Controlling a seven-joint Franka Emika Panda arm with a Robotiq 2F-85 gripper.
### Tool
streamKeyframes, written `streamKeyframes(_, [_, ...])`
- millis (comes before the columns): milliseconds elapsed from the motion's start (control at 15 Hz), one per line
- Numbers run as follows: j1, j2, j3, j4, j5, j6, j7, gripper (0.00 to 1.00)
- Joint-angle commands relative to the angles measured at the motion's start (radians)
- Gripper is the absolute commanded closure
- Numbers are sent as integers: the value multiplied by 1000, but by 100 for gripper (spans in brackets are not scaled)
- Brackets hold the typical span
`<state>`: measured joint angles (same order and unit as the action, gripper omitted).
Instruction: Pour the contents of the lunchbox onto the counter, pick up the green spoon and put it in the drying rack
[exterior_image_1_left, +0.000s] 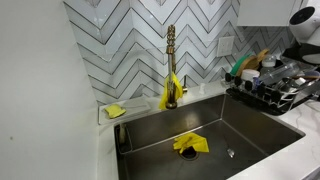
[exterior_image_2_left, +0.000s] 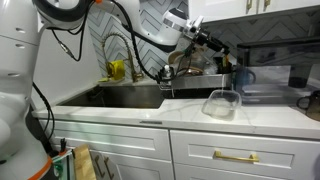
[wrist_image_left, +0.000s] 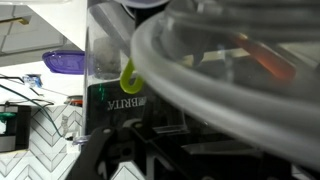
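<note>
My gripper (exterior_image_2_left: 222, 47) hangs over the black wire drying rack (exterior_image_1_left: 268, 97), at the far end of the sink (exterior_image_1_left: 200, 135). Its jaws are open. A yellow-green looped piece (wrist_image_left: 130, 75) shows close in front of a clear Brita pitcher (wrist_image_left: 108, 70); it may be the green spoon. A green item (exterior_image_1_left: 236, 68) stands at the rack's near end. The clear lunchbox (exterior_image_2_left: 222, 103) sits on the white counter (exterior_image_2_left: 140, 112), apart from the gripper.
A gold faucet (exterior_image_1_left: 171, 60) with a yellow cloth over it stands behind the basin. Another yellow cloth (exterior_image_1_left: 190, 144) lies in the sink, and a yellow sponge (exterior_image_1_left: 116, 111) sits on the back ledge. The rack is crowded with dishes.
</note>
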<state>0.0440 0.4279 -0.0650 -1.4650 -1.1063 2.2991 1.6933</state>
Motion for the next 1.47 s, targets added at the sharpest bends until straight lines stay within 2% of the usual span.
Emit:
streamKeyframes(0, [4, -19, 2, -17, 35, -31, -54, 0])
streamKeyframes(400, [-10, -143, 3, -97, 164, -128, -235, 0])
streamKeyframes(800, [-24, -252, 8, -152, 288, -292, -447, 0])
streamKeyframes(1067, [-65, -350, 4, -247, 414, -211, -592, 0])
streamKeyframes(1400, [-107, -472, -18, -371, 589, -178, -820, 0])
